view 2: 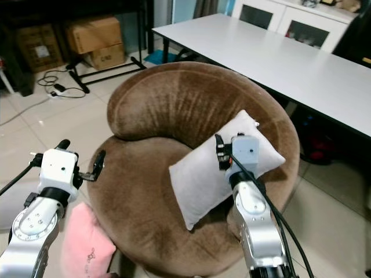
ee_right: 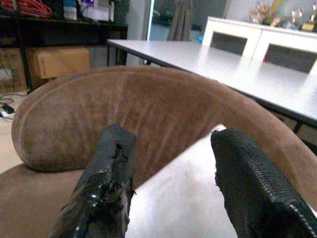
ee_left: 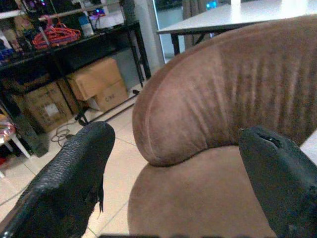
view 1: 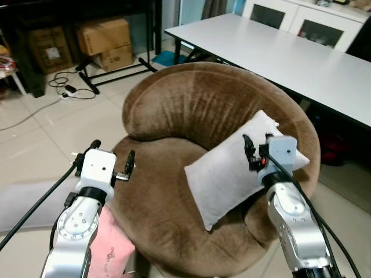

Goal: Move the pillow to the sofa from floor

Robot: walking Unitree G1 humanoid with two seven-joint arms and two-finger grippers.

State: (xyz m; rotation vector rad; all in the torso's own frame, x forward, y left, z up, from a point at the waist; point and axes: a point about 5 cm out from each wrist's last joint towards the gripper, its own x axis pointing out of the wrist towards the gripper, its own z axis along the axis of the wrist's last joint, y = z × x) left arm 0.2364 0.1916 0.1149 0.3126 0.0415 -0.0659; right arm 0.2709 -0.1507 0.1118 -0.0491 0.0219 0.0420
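White pillow lies on brown sofa seat, leaning toward right rim. Right gripper over it, fingers apart. Left gripper spread wide at sofa's left edge.

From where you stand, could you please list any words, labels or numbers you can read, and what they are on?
No text can be read.
Lower cardboard box: dark printed mark, too blurred to read.
Box under the shelf: white label, too small to read.
Pink pillow: small printed motif, not legible as text.
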